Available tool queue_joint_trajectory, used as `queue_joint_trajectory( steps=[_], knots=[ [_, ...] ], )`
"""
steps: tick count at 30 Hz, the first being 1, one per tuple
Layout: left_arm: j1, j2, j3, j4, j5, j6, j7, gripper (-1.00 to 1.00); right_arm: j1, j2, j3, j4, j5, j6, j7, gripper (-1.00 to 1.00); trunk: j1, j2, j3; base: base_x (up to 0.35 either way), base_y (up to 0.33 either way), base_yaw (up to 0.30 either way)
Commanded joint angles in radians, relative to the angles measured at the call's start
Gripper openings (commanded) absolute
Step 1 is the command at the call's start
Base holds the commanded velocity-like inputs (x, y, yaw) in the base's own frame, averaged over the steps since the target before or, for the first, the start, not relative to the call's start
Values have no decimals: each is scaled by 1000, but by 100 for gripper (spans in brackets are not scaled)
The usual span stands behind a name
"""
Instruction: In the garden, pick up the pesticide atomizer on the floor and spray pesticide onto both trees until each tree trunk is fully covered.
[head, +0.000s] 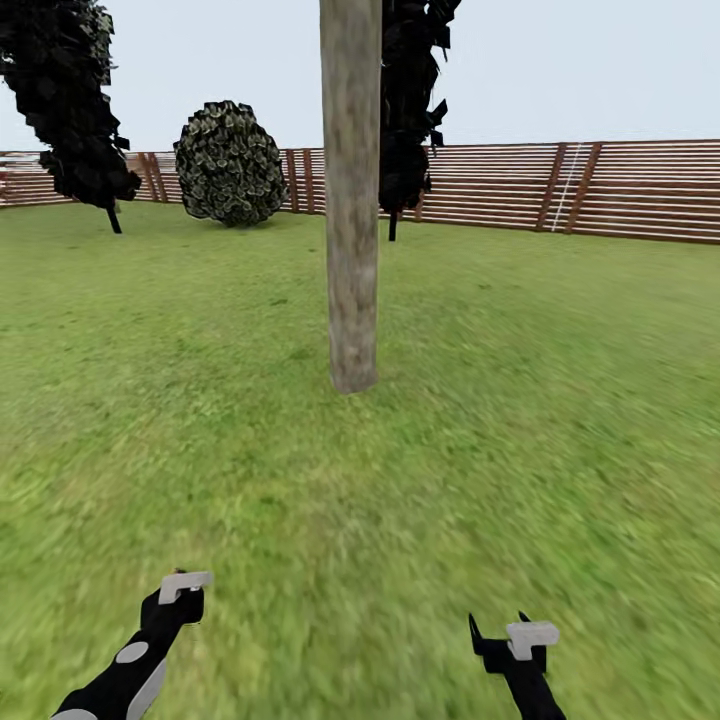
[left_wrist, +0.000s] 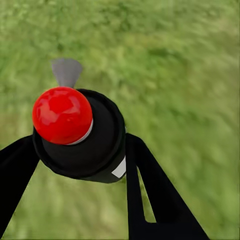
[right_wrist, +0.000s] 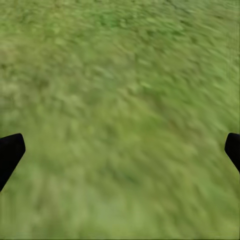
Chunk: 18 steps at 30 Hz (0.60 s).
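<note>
Left wrist view: a black cylindrical pesticide atomizer with a glossy red round cap and a grey nozzle (left_wrist: 80, 132) is seen clamped between the two black fingers of the left pincer (left_wrist: 82, 165), which are closed against its body on both sides. Beneath it lies the blurry green grass floor (left_wrist: 190, 75). In the right wrist view, the right pincer (right_wrist: 120, 150) is held wide, its black fingertips (right_wrist: 10, 152) at the two edges of the frame with nothing but grass between them; nothing is held or touched.

In the head view, both arms are carried low at the near edge, the left pincer (head: 180, 595) to the left and the right pincer (head: 510, 640) to the right. Further ahead, the thick mottled grey-beige tree trunk (head: 351, 200) stands upright on the lawn, well apart from both pincers. No whitish specks can be made out on its bark. Behind it, the brown slatted wooden fence (head: 620, 190) closes the garden.

The step in hand is judged to be the approach. The base should be brought nearer, and the nozzle should be raised and aimed squarely at the bark before spraying is begun.
</note>
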<state>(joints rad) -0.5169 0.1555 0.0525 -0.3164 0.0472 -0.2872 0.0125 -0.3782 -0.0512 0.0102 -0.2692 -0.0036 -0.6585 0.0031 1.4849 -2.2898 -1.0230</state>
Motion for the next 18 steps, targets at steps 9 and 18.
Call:
queue_joint_trajectory(
  steps=[9,18],
  knots=[
    [0,1,0,-1,0,0,-2,-100,0,-1,0,2,1,0,-1,100,0,0,0,339,0,31],
    [0,1,0,-1,0,-1,-2,-100,0,-1,1,2,1,-1,-2,100,0,0,0,339,0,0]
  ],
)
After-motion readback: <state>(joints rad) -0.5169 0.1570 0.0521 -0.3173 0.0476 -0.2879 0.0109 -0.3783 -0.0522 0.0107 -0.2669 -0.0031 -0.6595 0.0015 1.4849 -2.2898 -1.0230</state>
